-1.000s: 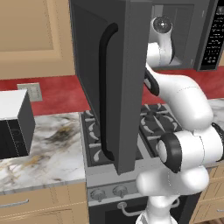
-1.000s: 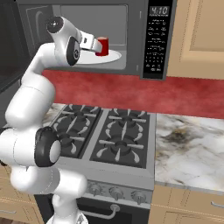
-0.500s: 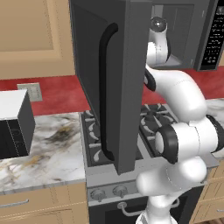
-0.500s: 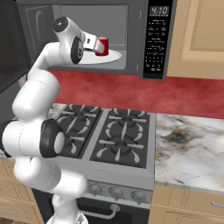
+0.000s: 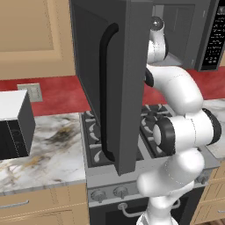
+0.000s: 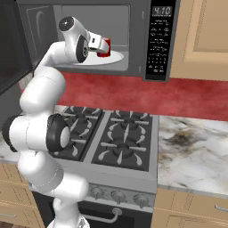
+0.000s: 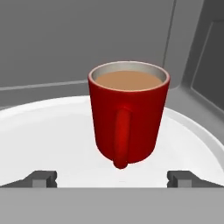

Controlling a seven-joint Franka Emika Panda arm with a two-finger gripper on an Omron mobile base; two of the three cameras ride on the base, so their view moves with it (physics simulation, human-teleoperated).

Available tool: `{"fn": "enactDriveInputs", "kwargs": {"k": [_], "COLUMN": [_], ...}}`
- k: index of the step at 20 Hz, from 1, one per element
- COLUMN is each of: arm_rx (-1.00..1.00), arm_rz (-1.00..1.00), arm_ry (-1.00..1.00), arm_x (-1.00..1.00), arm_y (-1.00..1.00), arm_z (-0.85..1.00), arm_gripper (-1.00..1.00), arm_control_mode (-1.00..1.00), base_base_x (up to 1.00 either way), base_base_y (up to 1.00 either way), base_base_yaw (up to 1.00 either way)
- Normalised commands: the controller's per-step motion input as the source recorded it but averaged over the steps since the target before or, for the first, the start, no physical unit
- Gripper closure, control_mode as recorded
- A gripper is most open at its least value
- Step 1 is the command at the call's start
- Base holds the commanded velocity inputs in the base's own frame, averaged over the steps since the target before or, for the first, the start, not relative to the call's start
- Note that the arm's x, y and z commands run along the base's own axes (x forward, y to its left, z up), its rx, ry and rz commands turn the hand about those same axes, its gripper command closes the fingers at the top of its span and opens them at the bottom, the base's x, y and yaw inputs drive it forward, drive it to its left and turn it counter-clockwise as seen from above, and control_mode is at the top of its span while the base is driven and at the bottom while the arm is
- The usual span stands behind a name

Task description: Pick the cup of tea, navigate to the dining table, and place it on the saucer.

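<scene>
One cup of tea (image 7: 129, 117) stands upright on the white turntable plate (image 7: 52, 144) inside the open microwave (image 6: 133, 26), straight ahead of the gripper (image 7: 112, 177) and close to it. It is a small red mug with a pale inner rim, filled almost to the top with light tan liquid; its single handle faces the gripper. The two fingertips (image 7: 41, 178) sit wide apart, one to each side below the mug, neither touching it, with nothing between them. From the right base view the gripper (image 6: 99, 44) reaches into the cavity right beside the cup (image 6: 104, 46).

Beyond the mug lie the grey back and side walls of the cavity. The microwave's dark door (image 5: 110, 83) hangs swung open to the arm's left, its one long black handle facing outward. Below the hand is a gas stove (image 6: 111, 140) with four burners, and marble counter (image 6: 196, 151) lies on both sides. One black and white toaster (image 5: 13, 123) stands far off left.
</scene>
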Motion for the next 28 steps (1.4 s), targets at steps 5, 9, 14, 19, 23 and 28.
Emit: {"fn": "enactDriveInputs", "kwargs": {"k": [5, 9, 14, 19, 23, 28], "arm_rx": [0.0, 0.0, 0.0, 0.0, 0.0, 0.0], "arm_rz": [0.0, 0.0, 0.0, 0.0, 0.0, 0.0], "arm_ry": [0.08, 0.08, 0.07, 0.0, 0.0, 0.0], "arm_x": [0.25, 0.24, 0.23, 0.0, 0.0, 0.0], "arm_y": [-0.19, -0.02, 0.0, 0.0, 0.0, 0.0], "arm_z": [-0.04, -0.01, 0.0, 0.0, 0.0, 0.0], "arm_gripper": [-1.0, -1.0, -1.0, -1.0, -1.0, -1.0], "arm_control_mode": [-1.0, -1.0, -1.0, -1.0, -1.0, -1.0], "base_base_x": [0.0, 0.0, 0.0, 0.0, 0.0, 0.0], "base_base_y": [0.0, 0.0, 0.0, 0.0, 0.0, 0.0], "base_base_yaw": [0.0, 0.0, 0.0, 0.0, 0.0, 0.0]}}
